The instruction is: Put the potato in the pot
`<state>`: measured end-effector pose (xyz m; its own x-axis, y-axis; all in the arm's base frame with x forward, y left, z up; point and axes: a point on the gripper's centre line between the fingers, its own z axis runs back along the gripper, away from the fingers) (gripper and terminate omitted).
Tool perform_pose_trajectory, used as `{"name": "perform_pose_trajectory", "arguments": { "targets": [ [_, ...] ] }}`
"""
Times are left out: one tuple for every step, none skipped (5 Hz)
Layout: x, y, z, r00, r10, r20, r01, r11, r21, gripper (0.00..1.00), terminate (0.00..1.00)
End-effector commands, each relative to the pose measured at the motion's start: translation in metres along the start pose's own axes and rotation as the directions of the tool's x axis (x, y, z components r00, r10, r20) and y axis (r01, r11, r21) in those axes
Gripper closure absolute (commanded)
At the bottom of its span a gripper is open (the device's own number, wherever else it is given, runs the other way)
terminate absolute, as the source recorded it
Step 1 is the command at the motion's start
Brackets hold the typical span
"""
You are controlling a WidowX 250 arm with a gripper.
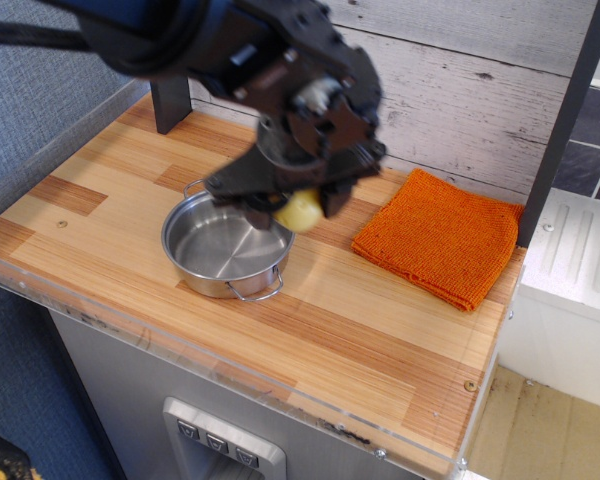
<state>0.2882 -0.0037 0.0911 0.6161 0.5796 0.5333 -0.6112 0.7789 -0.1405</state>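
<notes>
The pale-yellow potato (298, 211) is held in my black gripper (292, 208), which is shut on it in the air. It hangs above the right rim of the shiny steel pot (223, 247). The pot sits on the wooden counter at the left of centre and nothing is in it. One wire loop handle shows at its front (256, 293) and one at its back left (192, 186). My arm comes in from the upper left and hides the counter behind the pot.
A folded orange cloth (442, 236) lies at the back right of the counter (380, 330). A dark post (170, 102) stands at the back left. A grey plank wall is behind. The counter's front edge runs along the bottom, with a drop to the right.
</notes>
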Motion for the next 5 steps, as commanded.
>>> {"name": "perform_pose_trajectory", "arguments": {
  "targets": [
    [0.017, 0.005, -0.012, 0.995, 0.102, 0.008, -0.102, 0.994, -0.039, 1.00, 0.00],
    [0.013, 0.017, -0.023, 0.982, 0.187, -0.016, -0.187, 0.982, -0.034, 1.00, 0.00],
    [0.013, 0.025, -0.035, 0.971, 0.234, -0.053, -0.235, 0.972, -0.019, 1.00, 0.00],
    [0.010, 0.031, -0.047, 0.963, 0.254, -0.088, -0.254, 0.967, 0.012, 1.00, 0.00],
    [0.008, 0.036, -0.060, 0.953, 0.279, -0.118, -0.275, 0.960, 0.046, 1.00, 0.00]
  ]
}}
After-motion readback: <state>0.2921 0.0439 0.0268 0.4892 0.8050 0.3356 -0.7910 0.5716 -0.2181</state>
